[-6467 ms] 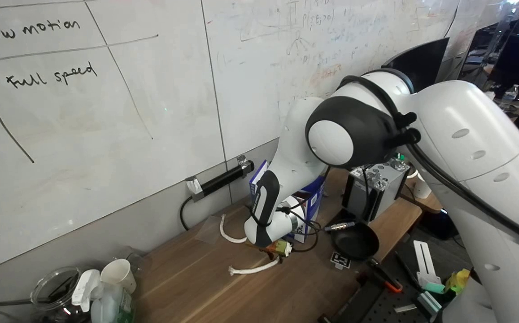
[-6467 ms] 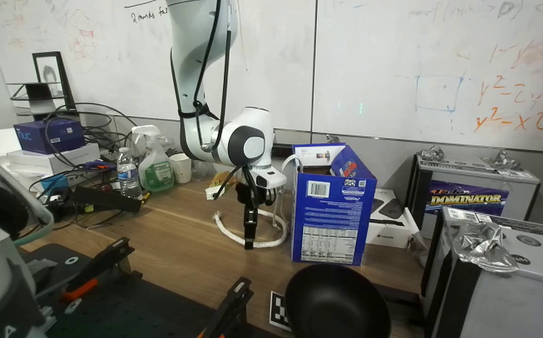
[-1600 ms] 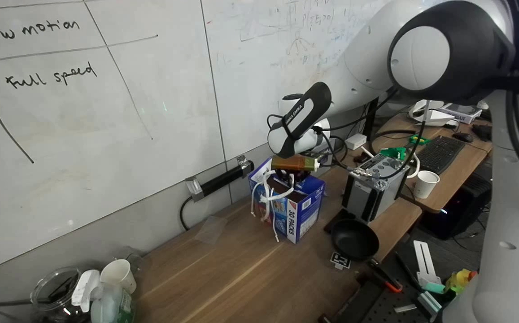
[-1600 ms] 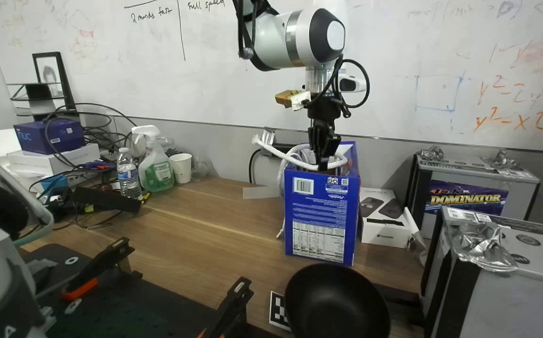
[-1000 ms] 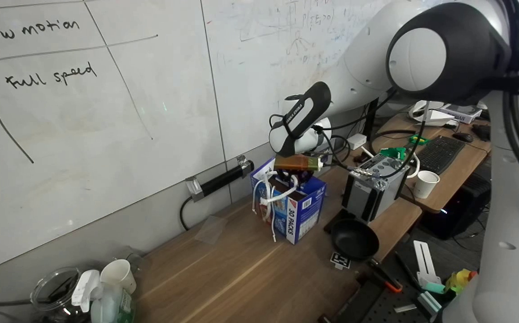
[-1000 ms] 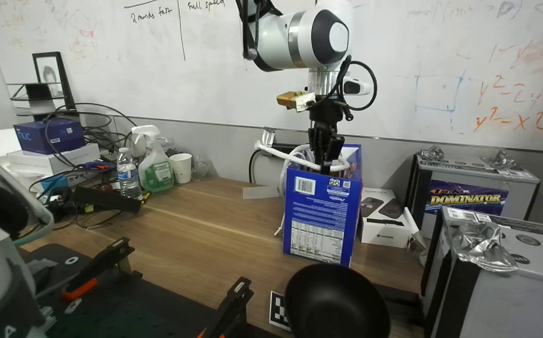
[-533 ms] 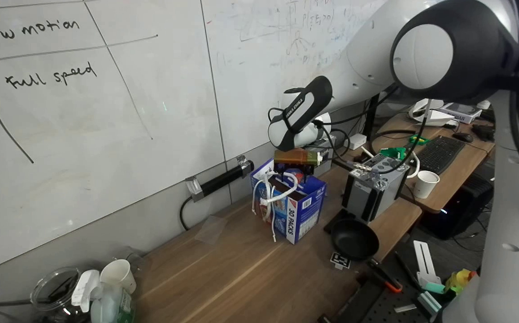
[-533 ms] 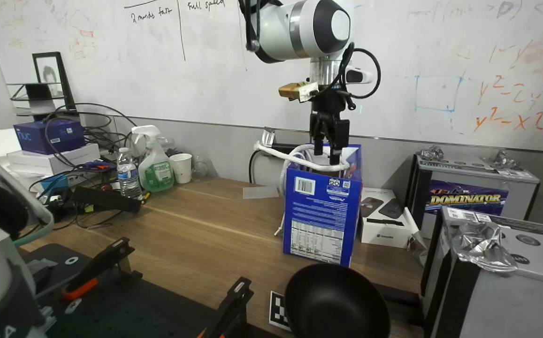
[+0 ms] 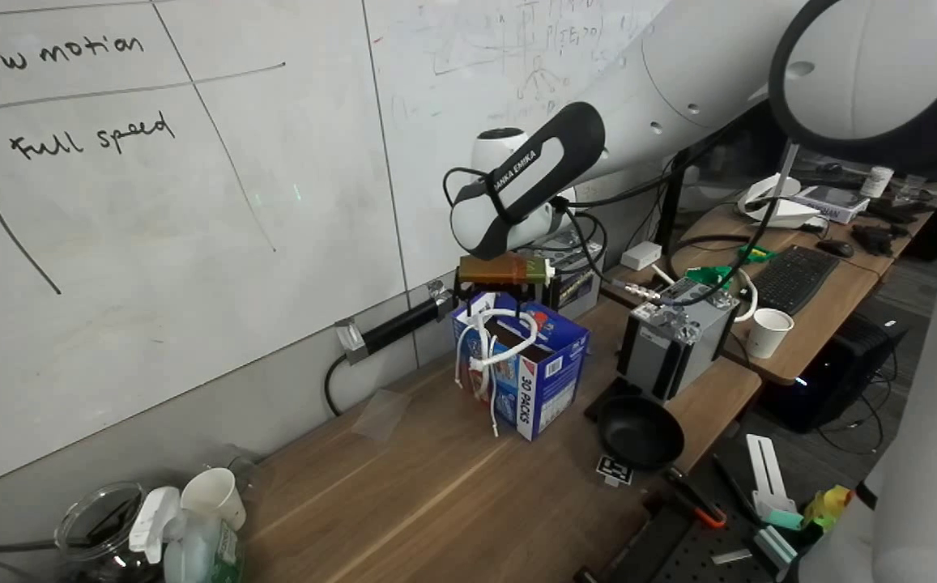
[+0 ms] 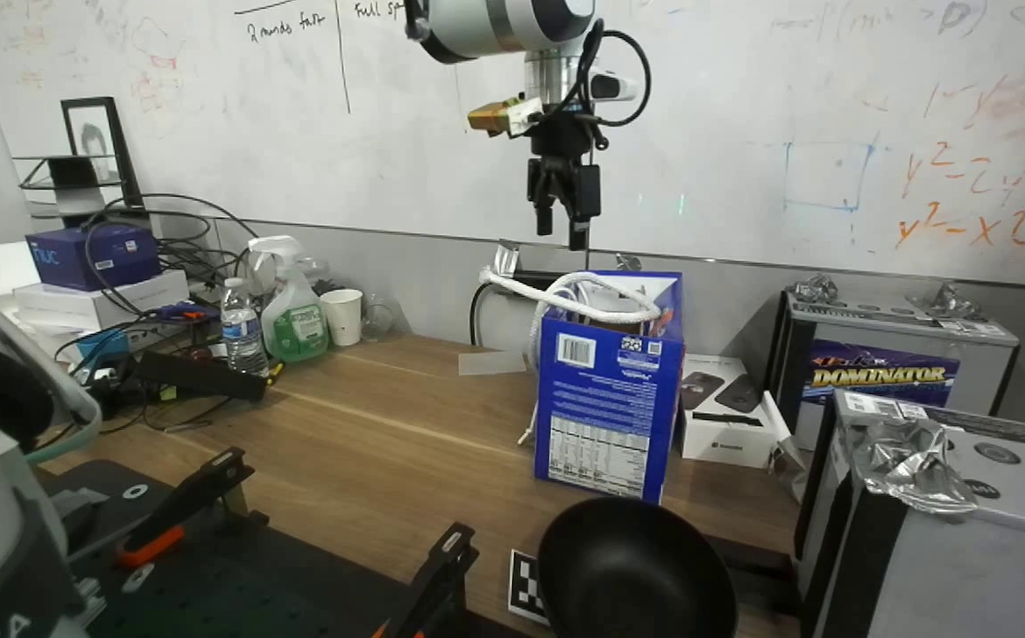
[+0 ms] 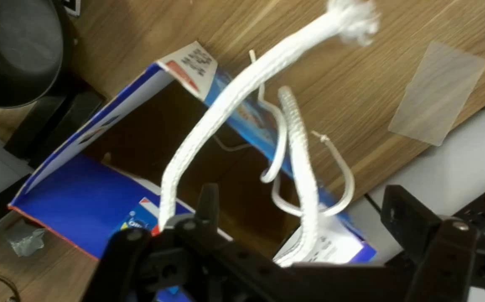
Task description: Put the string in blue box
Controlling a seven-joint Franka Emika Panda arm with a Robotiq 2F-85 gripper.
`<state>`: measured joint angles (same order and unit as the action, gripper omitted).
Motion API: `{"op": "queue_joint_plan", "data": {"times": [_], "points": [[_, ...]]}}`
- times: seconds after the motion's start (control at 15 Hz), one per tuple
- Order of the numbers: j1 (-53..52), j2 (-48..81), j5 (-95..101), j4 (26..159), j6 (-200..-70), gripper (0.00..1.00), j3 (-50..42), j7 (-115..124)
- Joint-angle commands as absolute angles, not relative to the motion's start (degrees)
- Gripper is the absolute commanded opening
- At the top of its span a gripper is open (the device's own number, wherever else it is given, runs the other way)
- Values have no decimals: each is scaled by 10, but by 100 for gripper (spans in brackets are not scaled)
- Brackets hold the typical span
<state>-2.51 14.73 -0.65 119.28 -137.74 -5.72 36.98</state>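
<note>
String (image 11: pixel 220 110) is white, draped in loops across the open top of the blue box (image 10: pixel 609 408); one thick end pokes past the rim, thinner ends hang down outside the box's left side in both exterior views. How much lies inside, can't tell. In an exterior view, nearest: black frying pan (image 10: pixel 636 567), checkered marker tag (image 10: pixel 527 587) just left of it, near grey case (image 10: pixel 964 549) at right. Behind the pan, blue box stands upright on the wooden table (image 10: pixel 370 443). Gripper (image 10: pixel 562 232) above it, pointing down, jaws spread wide, fingertips apart from the string. Just right of the box, a bit farther: white carton (image 10: pixel 729 434); then far grey case (image 10: pixel 889 368) labelled DOMINATOR. Far left: clear water bottle (image 10: pixel 242 337), spray bottle (image 10: pixel 297 323), white paper cup (image 10: pixel 343 317). Backmost: whiteboard (image 10: pixel 725 133) with black and orange handwriting.
</note>
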Motion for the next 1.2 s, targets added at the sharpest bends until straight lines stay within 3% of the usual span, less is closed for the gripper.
{"op": "queue_joint_plan", "data": {"times": [0.0, 0.33, 1.13], "points": [[-48, 101, -26, 1219, -1352, 100, -23, 371], [-66, 109, -77, 1215, -1307, 100, 13, 406], [-22, 191, -107, 1160, -1294, 100, -32, 563]]}}
